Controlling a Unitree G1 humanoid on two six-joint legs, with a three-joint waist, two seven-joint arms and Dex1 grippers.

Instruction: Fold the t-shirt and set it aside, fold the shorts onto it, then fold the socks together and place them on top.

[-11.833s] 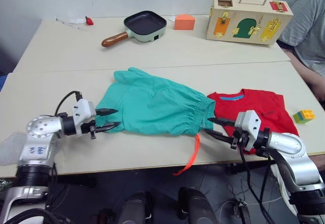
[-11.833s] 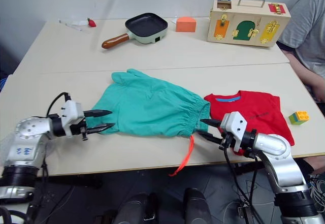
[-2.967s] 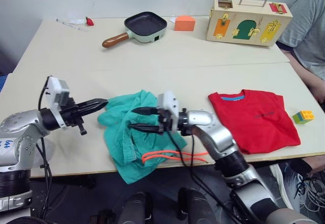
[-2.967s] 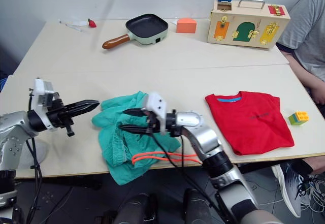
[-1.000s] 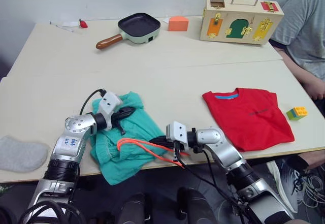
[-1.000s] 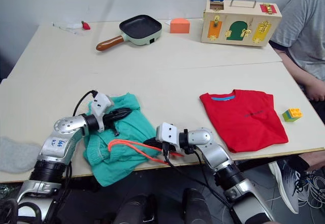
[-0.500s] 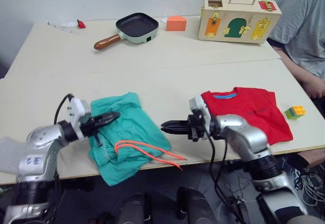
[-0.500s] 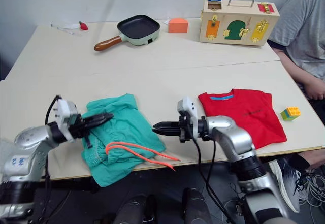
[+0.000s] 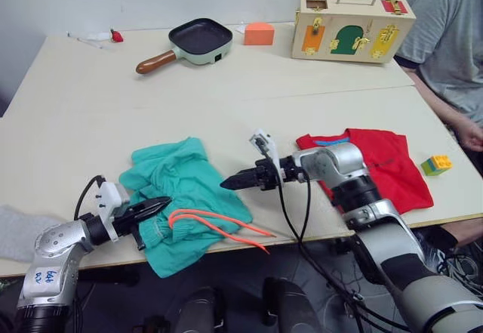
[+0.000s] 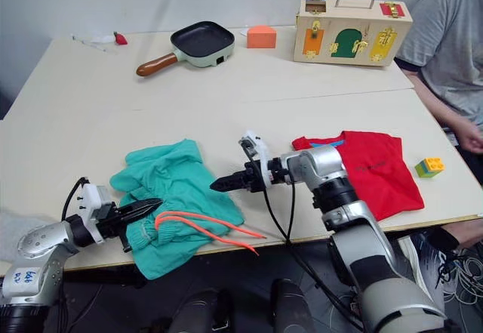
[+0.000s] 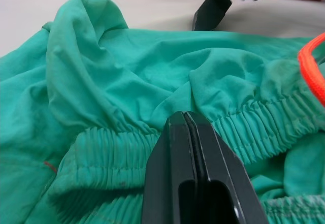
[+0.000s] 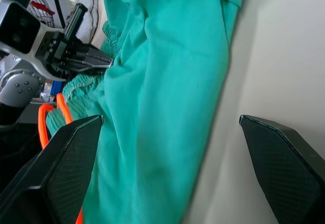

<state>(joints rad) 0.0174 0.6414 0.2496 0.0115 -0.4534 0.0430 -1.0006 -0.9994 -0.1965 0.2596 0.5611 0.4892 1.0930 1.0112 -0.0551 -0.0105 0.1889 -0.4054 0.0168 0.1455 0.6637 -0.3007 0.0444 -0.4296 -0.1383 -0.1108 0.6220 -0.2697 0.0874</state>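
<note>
The teal shorts lie bunched near the table's front edge, with the orange drawstring looping out over that edge. My left gripper is shut, its tips against the gathered waistband at the shorts' left front. Hovering just past the shorts' right edge, my right gripper points left with its fingers spread open and nothing between them. The red t-shirt lies flat to the right, behind that arm. A grey sock rests at the far left front.
Along the back stand a black pan, an orange block and a wooden latch box. A small toy brick sits right of the t-shirt. A person in grey sits at the table's right side.
My right gripper has let go of the drawstring, opened wide and moved from the front edge to the shorts' right side. My left gripper drew back toward the front left of the shorts.
</note>
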